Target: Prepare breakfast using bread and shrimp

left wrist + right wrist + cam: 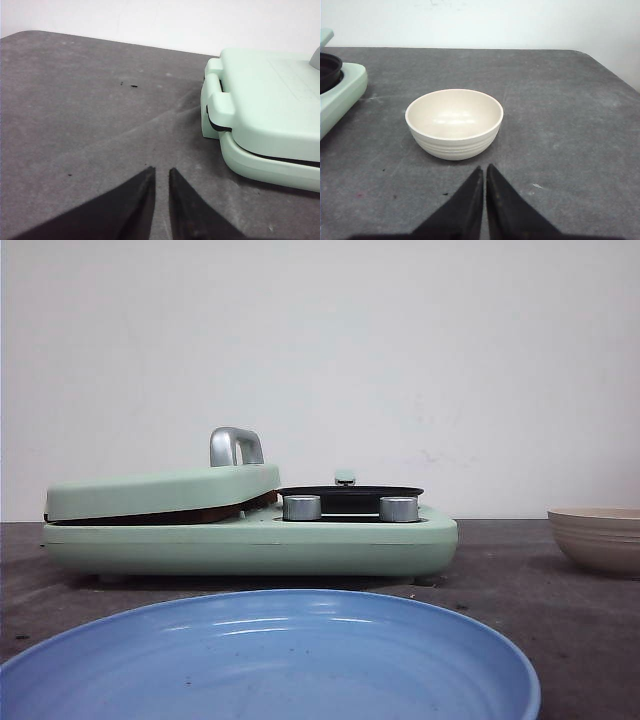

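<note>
Blue plate (300, 660) nearest, bare. Closed sandwich maker (240, 520) lies just right of left hand (160, 175); both hands' fingers nearly pressed together, empty; right hand (484, 172) faces bowl (454, 124).

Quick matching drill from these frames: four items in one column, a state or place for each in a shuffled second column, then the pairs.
Items:
1. sandwich maker
2. blue plate
3. beige bowl
4. left gripper

States:
A. empty, in front of the right gripper
B. lid down, handle up
C. nearest the front camera, empty
D. fingertips nearly together, holding nothing, over bare table

Pairs: 1-B, 2-C, 3-A, 4-D
</note>
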Available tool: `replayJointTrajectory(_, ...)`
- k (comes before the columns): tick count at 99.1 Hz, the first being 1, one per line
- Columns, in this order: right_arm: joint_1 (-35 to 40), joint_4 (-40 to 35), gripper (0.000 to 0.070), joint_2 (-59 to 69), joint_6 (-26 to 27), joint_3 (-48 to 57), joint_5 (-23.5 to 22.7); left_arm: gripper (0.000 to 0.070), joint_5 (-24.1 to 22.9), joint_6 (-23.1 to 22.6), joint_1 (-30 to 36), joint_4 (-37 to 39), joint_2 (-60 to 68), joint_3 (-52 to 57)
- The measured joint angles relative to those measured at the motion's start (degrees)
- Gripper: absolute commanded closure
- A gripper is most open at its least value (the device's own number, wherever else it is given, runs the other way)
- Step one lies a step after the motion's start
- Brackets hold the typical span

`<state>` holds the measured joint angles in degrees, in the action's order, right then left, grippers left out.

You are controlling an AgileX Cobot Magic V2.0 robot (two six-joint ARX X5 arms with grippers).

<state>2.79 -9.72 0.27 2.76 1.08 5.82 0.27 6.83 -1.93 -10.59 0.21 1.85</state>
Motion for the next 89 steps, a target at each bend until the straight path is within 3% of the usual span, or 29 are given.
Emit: replayJointTrajectory(89,-2.23,0.13,0.0700,0.00,0.00,-0.07,0.22,0.0700,0.00,-0.02,0.00,0.00,0.00,0.00)
